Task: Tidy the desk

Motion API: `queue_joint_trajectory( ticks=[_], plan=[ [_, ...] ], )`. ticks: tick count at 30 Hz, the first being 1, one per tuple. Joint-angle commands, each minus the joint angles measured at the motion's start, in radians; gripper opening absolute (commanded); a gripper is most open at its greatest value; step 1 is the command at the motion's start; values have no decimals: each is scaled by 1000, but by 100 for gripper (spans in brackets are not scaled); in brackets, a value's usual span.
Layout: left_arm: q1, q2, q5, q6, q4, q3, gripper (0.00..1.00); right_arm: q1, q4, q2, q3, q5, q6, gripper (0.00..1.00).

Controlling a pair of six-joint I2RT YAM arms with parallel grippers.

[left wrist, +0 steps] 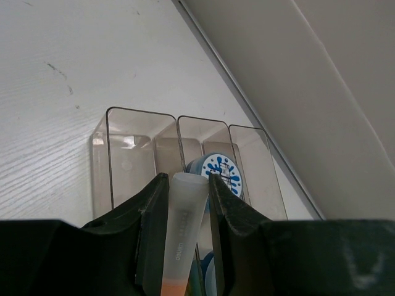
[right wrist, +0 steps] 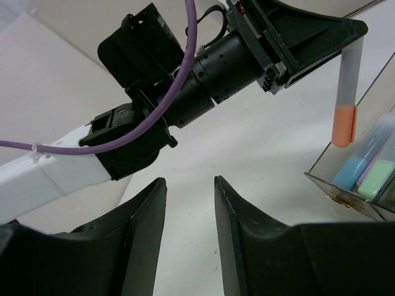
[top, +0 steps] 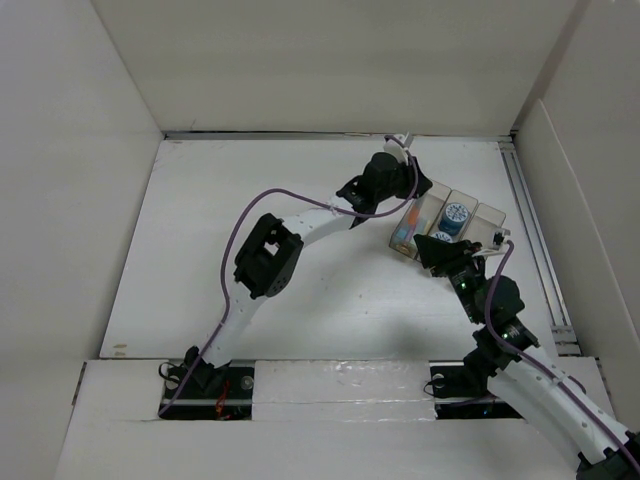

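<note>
The white desk (top: 250, 210) holds a translucent three-compartment tray (top: 487, 216) at the back right. My left gripper (top: 416, 192) is shut on a highlighter (left wrist: 182, 216) with an orange cap and frosted body. It hangs upright over the tray's left compartment, as the right wrist view (right wrist: 345, 92) shows. A round blue-and-white labelled item (left wrist: 222, 174) sits in the middle compartment. Blue and green highlighters (right wrist: 361, 169) lie in the tray (right wrist: 326, 182). My right gripper (right wrist: 190, 185) is open and empty, just in front of the tray (top: 438, 248).
Tall white panel walls stand round the desk. A metal rail (top: 532, 230) runs along the right edge behind the tray. The left arm (top: 270, 255) stretches across the middle of the desk.
</note>
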Motion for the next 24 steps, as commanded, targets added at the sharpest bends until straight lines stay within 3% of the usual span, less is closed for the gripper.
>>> queue_joint_trajectory(
  ticks=[1, 16, 24],
  plan=[
    [-4, -2, 19, -6, 52, 52, 15, 7, 21, 4, 38, -5, 1, 43],
    [-4, -47, 32, 23, 34, 24, 63, 7, 36, 46, 41, -13, -4, 43],
    [28, -217, 73, 13, 139, -165, 70, 7, 33, 23, 35, -19, -10, 43]
  ],
)
